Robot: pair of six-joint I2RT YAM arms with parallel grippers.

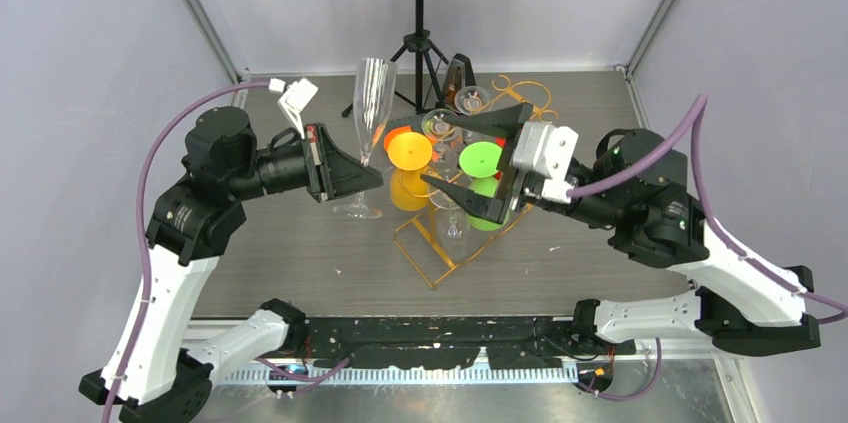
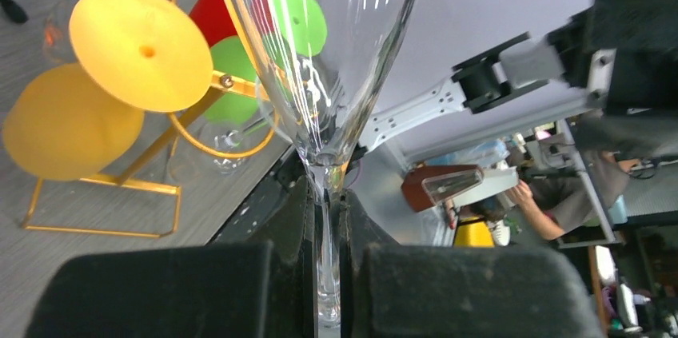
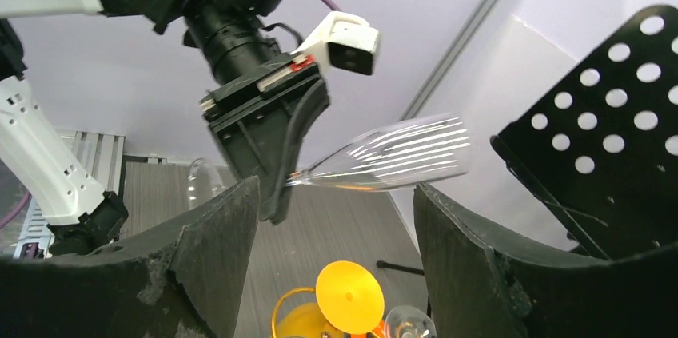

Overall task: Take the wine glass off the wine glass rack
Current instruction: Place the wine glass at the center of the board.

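Left gripper [image 2: 326, 274] is pinching the wine glass [image 2: 320, 74] by its thin stem. The bowl sticks out past the fingertips, off the wine glass rack [image 1: 440, 253] further out. Risk: glass pivots or slips in that narrow hold. Right gripper [image 1: 452, 155] is spread wide right over the rack's coloured glasses [image 1: 410, 150]. A careless swing could knock them or the held glass beyond.

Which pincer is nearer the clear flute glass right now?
Left. The left pincer is shut on the stem of the clear flute glass. The right pincer is open over the wine glass rack, apart from the flute.
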